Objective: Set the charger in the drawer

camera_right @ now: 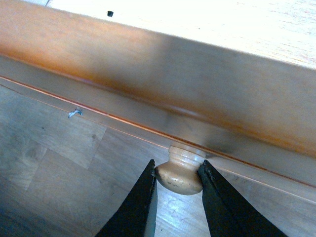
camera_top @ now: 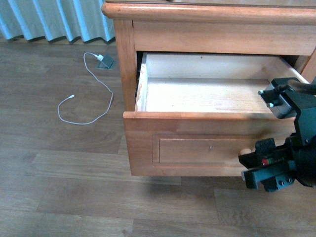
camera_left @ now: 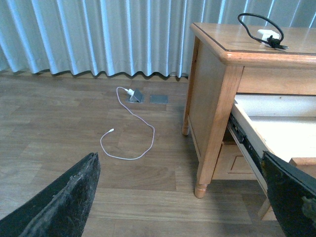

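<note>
In the front view, the drawer (camera_top: 197, 115) stood open from the cabinet (camera_top: 126, 54), showing its pale inside. At its front the right pincer (camera_top: 248, 159) sat at the round knob (camera_top: 245, 152). A white cable (camera_top: 85, 94) lay looped on the floor (camera_top: 59, 187).

In the left wrist view, the charger (camera_left: 267, 35) lay on the cabinet's tabletop (camera_left: 222, 37), its black cable looped beside it, above the open drawer (camera_left: 245, 126). The left pincer (camera_left: 177, 158) hung spread wide over the floor, well apart from the charger, with one dark finger (camera_left: 64, 202) at each lower corner.

In the right wrist view, the right pincer (camera_right: 178, 172) was pinching the knob (camera_right: 180, 170) from both sides, just beneath the drawer front (camera_right: 173, 74).
</note>
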Motion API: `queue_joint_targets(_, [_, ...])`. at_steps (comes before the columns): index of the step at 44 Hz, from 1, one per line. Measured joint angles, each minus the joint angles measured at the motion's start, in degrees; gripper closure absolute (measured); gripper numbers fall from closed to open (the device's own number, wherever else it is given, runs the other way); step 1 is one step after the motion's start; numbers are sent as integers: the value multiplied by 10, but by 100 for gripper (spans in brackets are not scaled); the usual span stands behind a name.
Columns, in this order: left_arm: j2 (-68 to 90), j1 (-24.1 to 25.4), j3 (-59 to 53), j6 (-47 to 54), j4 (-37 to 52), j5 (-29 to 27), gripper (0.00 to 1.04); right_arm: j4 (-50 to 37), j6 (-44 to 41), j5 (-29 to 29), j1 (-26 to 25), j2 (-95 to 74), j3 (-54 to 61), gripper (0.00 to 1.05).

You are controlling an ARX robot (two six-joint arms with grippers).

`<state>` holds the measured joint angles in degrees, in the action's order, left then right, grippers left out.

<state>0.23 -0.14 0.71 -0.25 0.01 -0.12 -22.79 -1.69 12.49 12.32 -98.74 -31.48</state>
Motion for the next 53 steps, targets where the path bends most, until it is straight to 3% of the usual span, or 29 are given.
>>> queue_joint_targets(10, [0,0,0,0,0,0,6,70,7,39,-6,142,30,41])
queue_joint_targets(12, [0,0,0,0,0,0,6,98,12,56,-12,197,33,31])
queue_joint_targets(16, [0,0,0,0,0,0,6,60,-1,43,-26,303,53,11])
queue_joint_targets(18, [0,0,0,0,0,0,6,58,-1,46,-32,332,53,7])
queue_joint_targets(33, [0,0,0,0,0,0,6,43,-21,131,-143,544,115,8])
queue_joint_targets(40, [0,0,0,0,0,0,6,57,46,212,-262,596,167,8])
queue_joint_targets(45, [0,0,0,0,0,0,6,57,71,217,-274,599,168,8])
queue_joint_targets(47, [0,0,0,0,0,0,6,30,65,173,-261,605,179,13])
queue_joint_targets(48, [0,0,0,0,0,0,6,4,52,101,-247,613,191,18])
queue_joint_targets(50, [0,0,0,0,0,0,6,-16,40,22,-228,629,209,27])
queue_joint_targets(53, [0,0,0,0,0,0,6,-17,31,-30,-214,648,223,37])
